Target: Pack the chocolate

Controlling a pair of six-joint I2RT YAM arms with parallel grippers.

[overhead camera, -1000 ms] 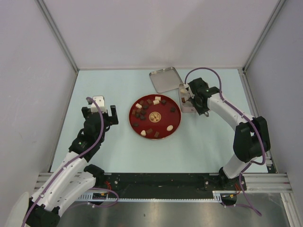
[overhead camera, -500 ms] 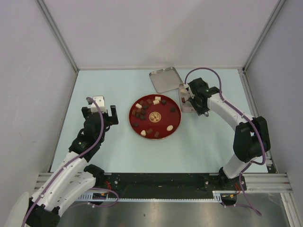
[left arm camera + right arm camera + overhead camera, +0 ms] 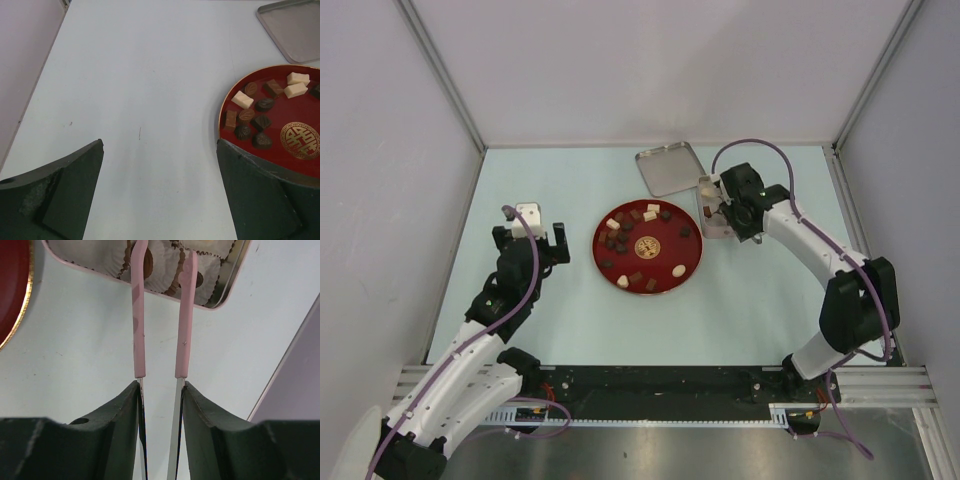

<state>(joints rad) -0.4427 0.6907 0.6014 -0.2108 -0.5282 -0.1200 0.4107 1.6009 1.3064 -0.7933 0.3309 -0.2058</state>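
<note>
Several chocolates [image 3: 620, 240], dark brown, reddish-brown and cream-white, lie on the red plate [image 3: 598, 250], which also shows in the left wrist view [image 3: 220, 117]. My right gripper [image 3: 722, 205] is shut on thin pink tongs [image 3: 138, 315]. The tong tips reach over an open tin box [image 3: 235, 270] lined with white paper cups, some holding brown chocolates [image 3: 147, 262]. I cannot tell whether the tips hold a piece. My left gripper [image 3: 532, 240] is open and empty, just left of the plate, with its fingers [image 3: 65, 190] spread wide above the table.
The tin's lid [image 3: 670, 168] lies upside down behind the plate, next to the box. A gold emblem [image 3: 647, 246] marks the plate's centre. Grey walls close in the table on three sides, and the right wall is close to the tin box.
My right arm's elbow has shifted slightly to the right, while the gripper with the tongs stays over the tin box. The left arm and the plate have not moved.
</note>
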